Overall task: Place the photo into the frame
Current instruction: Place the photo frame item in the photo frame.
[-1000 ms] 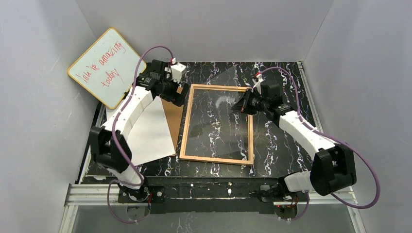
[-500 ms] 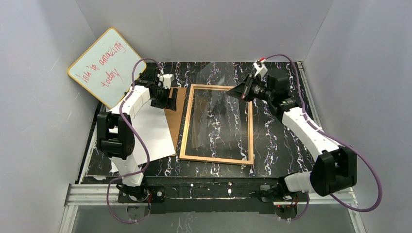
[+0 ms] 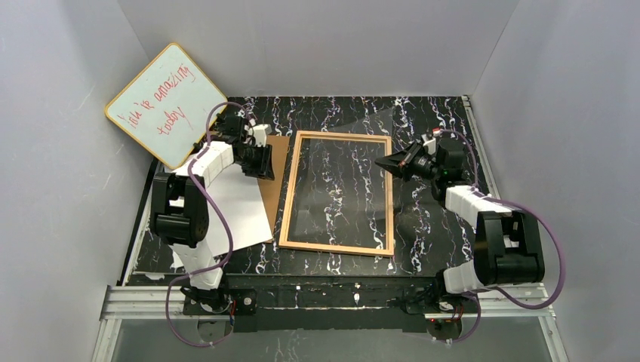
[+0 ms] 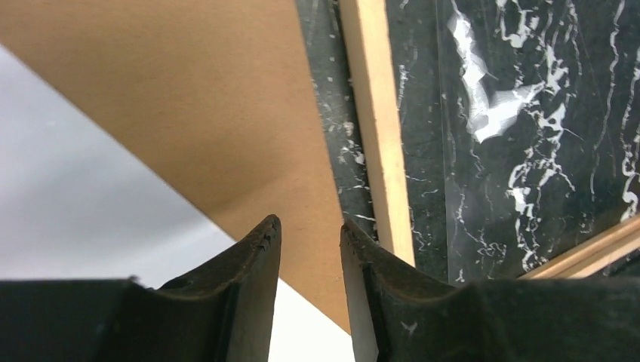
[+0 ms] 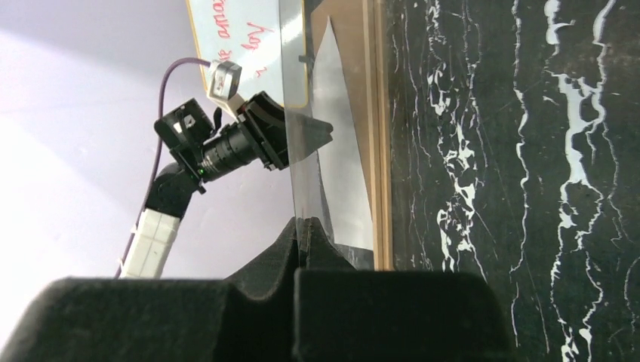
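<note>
- A black marbled table (image 3: 423,249) is filling the floor of a plain grey booth, with the two arm bases sitting at its near edge.
- The photo (image 3: 230,207) is lying white side up at the near left, outside the frame. It is overlapping the brown backing board (image 3: 273,196), apparently on top of it.
- The frame (image 3: 336,246) is lying flat in the middle of the table, just beside the board.
- The left gripper (image 4: 311,222) is hovering low over the board's far end with its fingers a narrow gap apart and nothing between them.
- The right gripper (image 5: 308,222) is reaching over the frame's right rail, fingers pinched together on the edge of the clear pane (image 5: 302,181). It is holding that side up off the table; the exact tilt is hard to read.
- A yellow-rimmed whiteboard (image 3: 162,102) is leaning against the far left wall.
- Judging by this, the frame is being opened and the photo is not yet being handled.
- The next move is asking the left gripper to shift over to the photo's edge, get under the thin sheet and bring it across into the frame, while the pane is being kept clear.
</note>
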`<move>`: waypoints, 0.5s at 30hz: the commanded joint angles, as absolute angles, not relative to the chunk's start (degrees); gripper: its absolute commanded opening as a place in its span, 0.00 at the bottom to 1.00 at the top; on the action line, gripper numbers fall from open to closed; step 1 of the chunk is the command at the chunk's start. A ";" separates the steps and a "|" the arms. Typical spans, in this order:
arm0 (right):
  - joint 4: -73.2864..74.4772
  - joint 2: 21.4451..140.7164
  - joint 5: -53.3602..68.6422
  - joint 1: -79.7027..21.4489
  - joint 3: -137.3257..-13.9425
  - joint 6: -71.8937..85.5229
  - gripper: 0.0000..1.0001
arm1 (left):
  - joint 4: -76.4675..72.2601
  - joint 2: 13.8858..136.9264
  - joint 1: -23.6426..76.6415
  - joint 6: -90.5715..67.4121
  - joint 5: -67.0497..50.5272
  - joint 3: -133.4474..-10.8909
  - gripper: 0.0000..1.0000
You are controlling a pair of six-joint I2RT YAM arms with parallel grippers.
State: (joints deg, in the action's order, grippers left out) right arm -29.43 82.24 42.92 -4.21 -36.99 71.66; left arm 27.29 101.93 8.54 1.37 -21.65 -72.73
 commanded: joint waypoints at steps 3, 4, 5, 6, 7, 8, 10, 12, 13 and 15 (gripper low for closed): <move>-14.34 78.73 42.19 -4.22 -48.27 60.37 0.01 | 25.76 103.86 11.55 0.38 -28.30 -72.24 0.35; -13.56 78.87 41.99 -4.21 -48.26 60.18 0.01 | 25.58 104.41 12.17 0.40 -28.38 -72.69 0.35; -13.09 78.92 41.77 -4.21 -48.13 60.31 0.01 | 25.46 104.95 12.63 0.43 -28.42 -72.95 0.36; -12.63 78.92 41.40 -4.29 -48.08 60.64 0.01 | 25.41 105.58 13.09 0.44 -28.48 -73.23 0.36; -12.54 78.88 41.28 -4.33 -48.14 60.97 0.01 | 25.41 106.39 13.36 0.40 -28.55 -73.40 0.36; -12.55 78.80 41.08 -4.62 -48.44 61.22 0.01 | 25.41 107.07 13.48 0.40 -28.79 -73.57 0.36; -10.01 78.39 39.43 -6.07 -51.02 59.81 0.01 | 25.40 107.83 13.49 0.40 -28.68 -73.63 0.36; -5.05 78.76 37.89 -8.25 -55.84 57.06 0.01 | 25.42 108.08 13.49 0.43 -28.47 -73.57 0.38; -3.17 79.16 37.35 -9.45 -58.84 56.03 0.01 | 25.40 108.11 13.53 0.52 -28.27 -73.63 0.40; -1.42 80.03 37.32 -11.73 -65.14 54.99 0.01 | 25.60 108.10 13.33 0.49 -27.90 -74.08 0.43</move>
State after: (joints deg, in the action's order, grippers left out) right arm -5.19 80.25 38.24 -7.66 -52.66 59.48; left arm 24.88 109.03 13.72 0.73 -27.07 -72.23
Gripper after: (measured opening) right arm 0.031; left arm 0.405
